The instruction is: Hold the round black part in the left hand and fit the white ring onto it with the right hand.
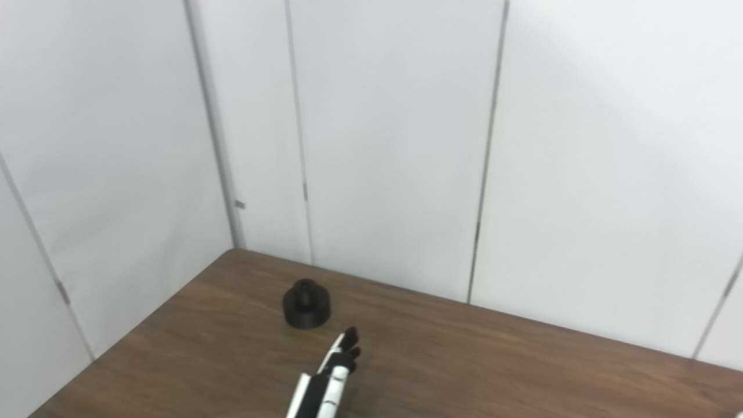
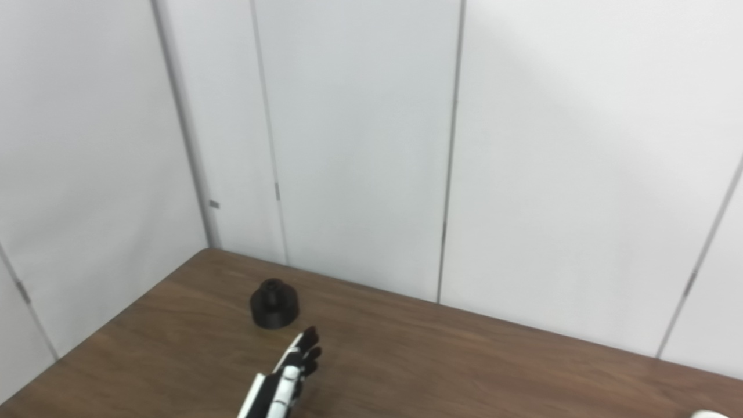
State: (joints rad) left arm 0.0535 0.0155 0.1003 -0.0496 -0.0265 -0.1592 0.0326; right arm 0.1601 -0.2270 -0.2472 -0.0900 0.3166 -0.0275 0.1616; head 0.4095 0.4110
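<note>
Brown wood table (image 1: 522, 371) w/ white panels behind, round black part (image 1: 306, 305) untouched, left hand (image 1: 331, 374) open nearby, holding nothing

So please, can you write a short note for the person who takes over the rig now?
Left hand: open, holds nothing, fingers extended toward the round black plastic part, not touching it.
Right hand: not in view.
The round black plastic part stands upright on the brown wooden table, near the far left corner.
A white thing shows at the lower right edge in the right eye view; cannot tell if it is the ring.
Done: nothing yet.
Left: grasp the part, then fit the ring.
</note>
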